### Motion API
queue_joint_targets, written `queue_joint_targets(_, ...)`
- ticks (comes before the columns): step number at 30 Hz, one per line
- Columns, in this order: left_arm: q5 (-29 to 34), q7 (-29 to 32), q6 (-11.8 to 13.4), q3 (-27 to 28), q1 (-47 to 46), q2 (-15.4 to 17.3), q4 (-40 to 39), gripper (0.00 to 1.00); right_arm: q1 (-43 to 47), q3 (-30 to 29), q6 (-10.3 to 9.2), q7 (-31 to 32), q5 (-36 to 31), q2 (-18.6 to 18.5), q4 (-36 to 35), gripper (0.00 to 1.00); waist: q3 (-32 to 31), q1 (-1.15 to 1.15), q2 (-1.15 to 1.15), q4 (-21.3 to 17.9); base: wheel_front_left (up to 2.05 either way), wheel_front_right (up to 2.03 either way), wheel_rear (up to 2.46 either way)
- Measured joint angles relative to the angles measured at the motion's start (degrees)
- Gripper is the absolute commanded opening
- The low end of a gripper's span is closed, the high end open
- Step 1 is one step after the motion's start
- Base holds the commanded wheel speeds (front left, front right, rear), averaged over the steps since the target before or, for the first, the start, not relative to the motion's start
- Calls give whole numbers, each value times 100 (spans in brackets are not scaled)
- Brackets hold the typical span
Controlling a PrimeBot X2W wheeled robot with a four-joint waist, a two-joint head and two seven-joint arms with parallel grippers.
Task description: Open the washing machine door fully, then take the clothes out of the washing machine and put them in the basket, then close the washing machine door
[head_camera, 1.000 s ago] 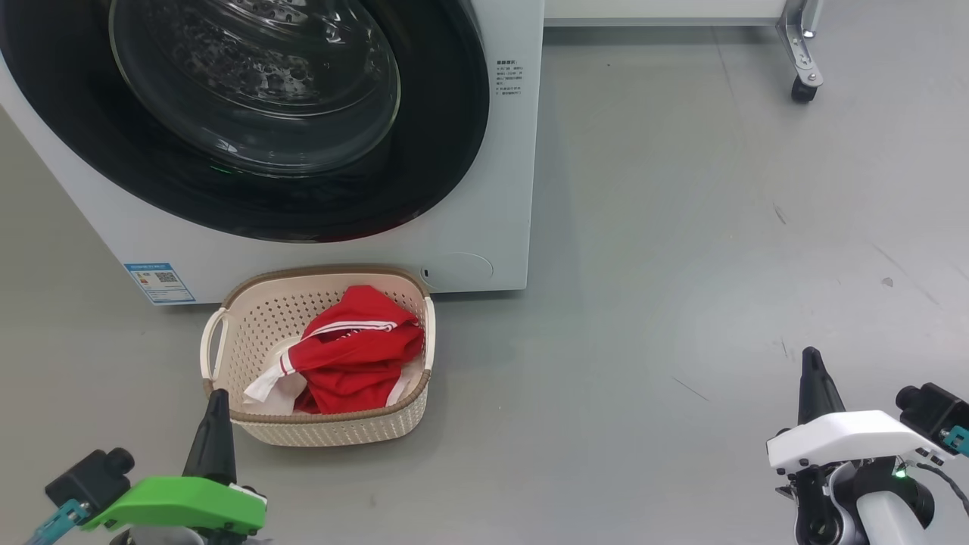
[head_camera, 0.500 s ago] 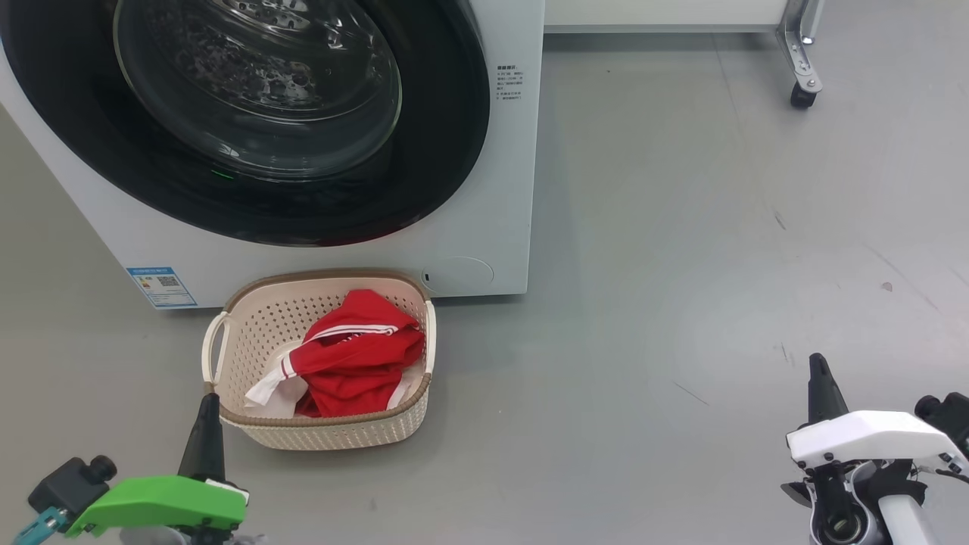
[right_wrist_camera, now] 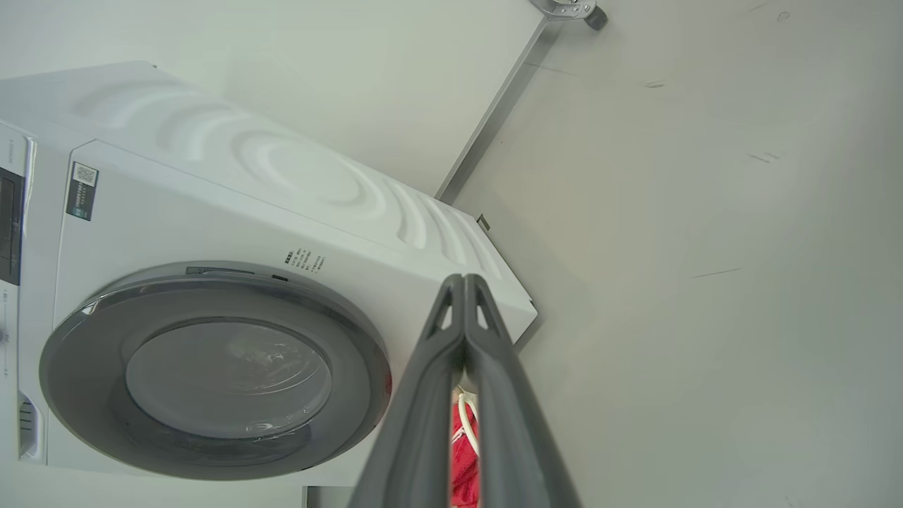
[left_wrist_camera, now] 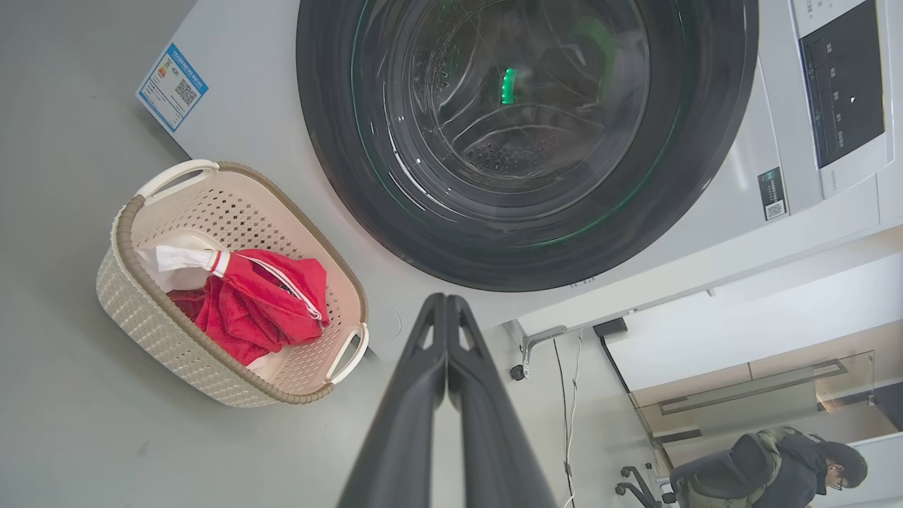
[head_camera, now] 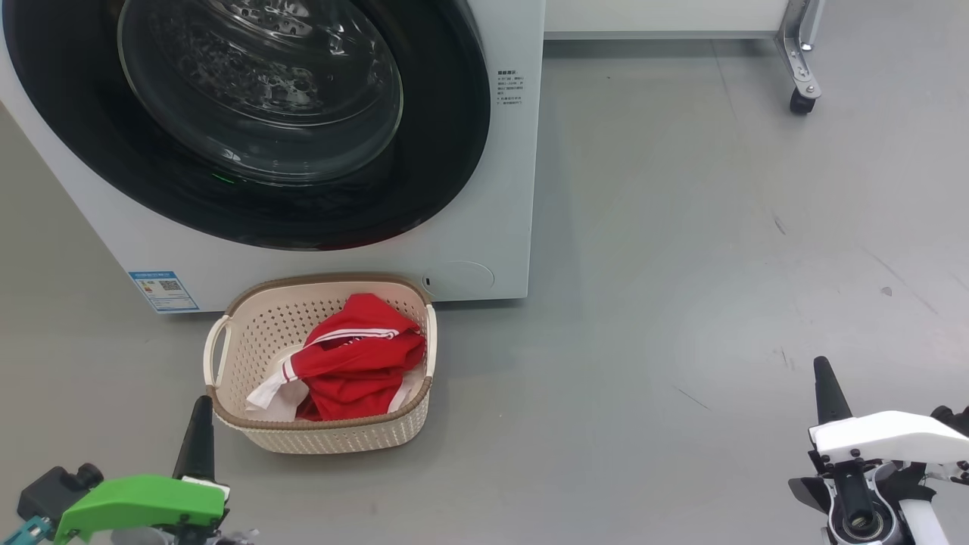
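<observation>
With the washing machine door point(head_camera: 257, 98) shut flush against the front of the washing machine point(head_camera: 492, 219), its glossy black rim encircles a bulging glass window through which the perforated drum shows. A small blue label point(head_camera: 163, 291) sits at the lower left of the white front panel. The basket point(head_camera: 341, 435), cream with perforated sides and a brown woven-look rim, stands on the grey floor point(head_camera: 681, 265) just in front of the machine, below the door; whether it touches the panel cannot be told. The clothes point(head_camera: 356, 363) lie inside the basket: a crumpled red garment with white stripes, and white fabric spilling toward the near left side. The left gripper point(head_camera: 200, 409), on a green mount, has its two dark fingers pressed together with nothing between them, and its tip appears beside the basket's near left corner. The right gripper point(head_camera: 822, 371), on a white mount, is likewise closed and empty, well apart from the basket to the right. A caster wheel point(head_camera: 801, 101) stands at the far right. A person point(left_wrist_camera: 776, 466) sits in the background of the left wrist view.
</observation>
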Motion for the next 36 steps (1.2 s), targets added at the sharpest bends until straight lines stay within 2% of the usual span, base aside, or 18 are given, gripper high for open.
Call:
queue_joint_targets(31,-2049,579,0,343,-31,5,-38,0,-36,-455,287,604,2334,5,22,0,-115,0,0,11,0,0,0)
queue_joint_targets(36,-2210,632,0,375,-48,7,-43,0,-39,-501,335,694,2587,5,26,0,-125,0,0,12,0,0,0)
